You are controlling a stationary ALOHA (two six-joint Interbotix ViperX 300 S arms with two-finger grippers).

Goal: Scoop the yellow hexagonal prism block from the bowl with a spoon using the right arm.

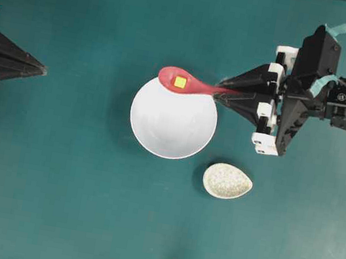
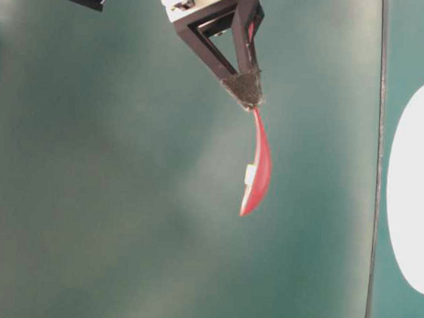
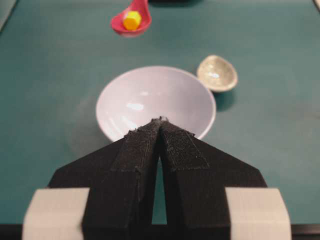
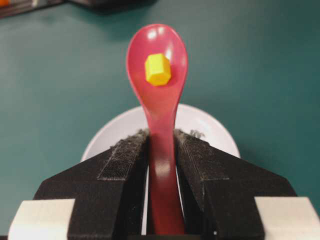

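Note:
The yellow hexagonal prism block (image 1: 179, 82) lies in the scoop of the pinkish-red spoon (image 1: 190, 84), held above the far rim of the white bowl (image 1: 171, 126). My right gripper (image 1: 220, 91) is shut on the spoon's handle. In the right wrist view the block (image 4: 158, 69) sits in the spoon (image 4: 159, 90), with my right gripper (image 4: 161, 134) clamped on the handle and the bowl (image 4: 207, 127) below. The left wrist view shows block (image 3: 132, 20), spoon (image 3: 131, 22) and empty bowl (image 3: 155, 97). My left gripper (image 3: 160, 120) is shut and empty at the left edge (image 1: 42, 70).
A small speckled egg-shaped spoon rest (image 1: 227, 181) lies on the teal table just right of and nearer than the bowl; it also shows in the left wrist view (image 3: 216, 73). The table-level view shows the spoon (image 2: 257, 168) hanging from the right gripper (image 2: 247, 90).

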